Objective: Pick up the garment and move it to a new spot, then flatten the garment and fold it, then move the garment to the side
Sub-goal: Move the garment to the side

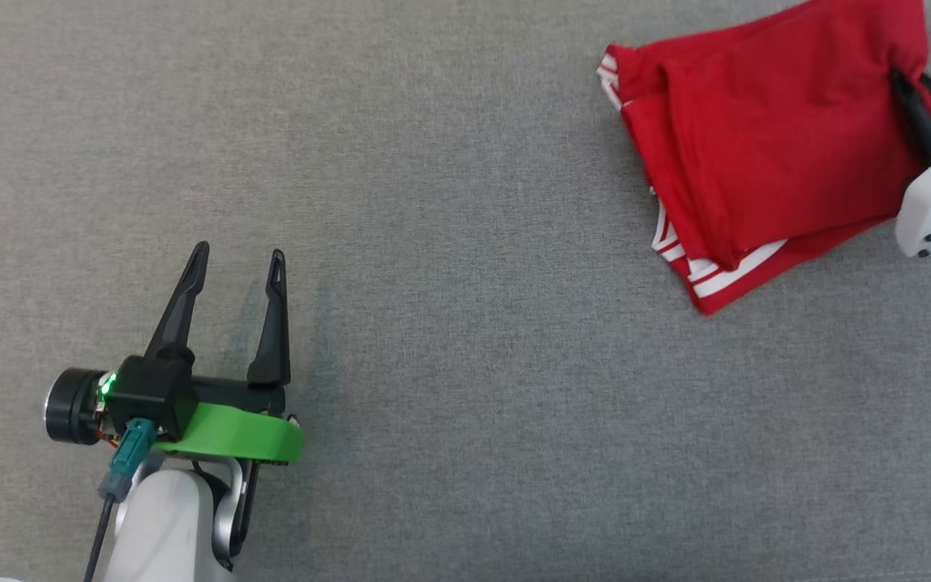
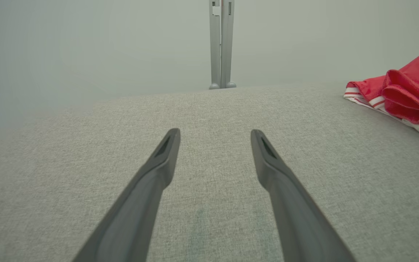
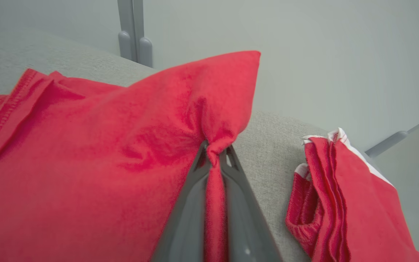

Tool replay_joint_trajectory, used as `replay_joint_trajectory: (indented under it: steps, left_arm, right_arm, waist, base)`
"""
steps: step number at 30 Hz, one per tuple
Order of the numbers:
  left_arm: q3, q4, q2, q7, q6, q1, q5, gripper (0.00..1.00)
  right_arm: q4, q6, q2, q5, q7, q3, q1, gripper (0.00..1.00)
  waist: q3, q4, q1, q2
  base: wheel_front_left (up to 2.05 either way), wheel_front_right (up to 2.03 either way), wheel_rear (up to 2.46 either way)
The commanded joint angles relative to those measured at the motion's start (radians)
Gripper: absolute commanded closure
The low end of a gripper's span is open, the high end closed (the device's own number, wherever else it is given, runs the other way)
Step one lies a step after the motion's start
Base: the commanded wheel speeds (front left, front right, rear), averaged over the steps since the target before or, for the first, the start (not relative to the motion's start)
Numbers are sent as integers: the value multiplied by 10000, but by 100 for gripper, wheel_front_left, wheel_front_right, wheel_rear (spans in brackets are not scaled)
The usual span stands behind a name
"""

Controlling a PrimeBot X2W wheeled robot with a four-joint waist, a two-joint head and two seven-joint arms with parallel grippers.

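A folded red garment [image 1: 764, 137] with white stripes along its hem lies at the far right of the grey cloth surface [image 1: 449, 283]. My right gripper [image 1: 910, 81] is shut on the garment's right edge; in the right wrist view a pinch of red cloth [image 3: 215, 182] runs between the closed fingers and the garment [image 3: 104, 163] rises into a peak. Far from it, my left gripper [image 1: 239, 259] stands open low on the left over bare surface. The garment [image 2: 406, 94] appears at the right edge of the left wrist view beyond the open left gripper [image 2: 215, 136].
A second bunched piece of red cloth with white trim [image 3: 329, 203] lies just to the right of the held garment. Grey metal posts [image 2: 221, 43] stand behind the surface's far edge. The grey surface stretches bare between the two grippers.
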Motion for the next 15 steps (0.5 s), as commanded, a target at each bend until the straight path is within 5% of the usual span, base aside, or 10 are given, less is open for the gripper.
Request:
replay_joint_trajectory:
  steps: [1, 15]
  left_arm:
    - [-29, -18, 158, 2, -37, -278, 80, 0]
    - [-438, -793, 777, 2, -146, -762, 470, 0]
  right_arm:
    - [-157, -22, -221, 77, 61, -54, -271, 100]
    - [-614, -22, -2514, 198, 676, -668, -1389, 100]
  waist:
    - [978, -765, -1, 0]
    - [1936, -1503, -1, 0]
  base:
    - [0, 0, 0]
    - [0, 0, 0]
